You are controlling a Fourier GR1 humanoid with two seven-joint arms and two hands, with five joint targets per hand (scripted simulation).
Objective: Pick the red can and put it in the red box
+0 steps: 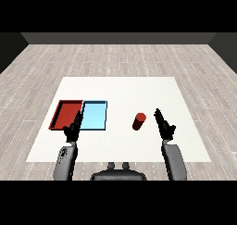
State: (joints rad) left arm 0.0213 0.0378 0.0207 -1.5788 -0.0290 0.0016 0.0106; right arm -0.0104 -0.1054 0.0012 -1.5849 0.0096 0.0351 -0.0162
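While I am looking down and forward from my head view, the white table is lying square before me on a pale plank floor, and both of my grey forearms are coming in from the lower corners. My left hand is hanging over the near edge of the two trays, its fingers reaching straight forward and relaxed, grasping nothing; the fingertips are lying across the line where the red tray and the light blue tray are meeting. Those two trays are sitting side by side on the left part of the table, touching along one long edge, the red one farther left. My right hand is standing out on the right part of the table, fingers straight and released, pointing forward and slightly to the left, holding nothing. The red can is resting on the bare table between the light blue tray and my right hand, just beside the right hand's fingers but apart from them, and well apart from the red tray. It is appearing upright, its round top showing lighter than its side, though I cannot tell whether it is leaning slightly. It is lying outside both trays. Neither hand is touching the can.
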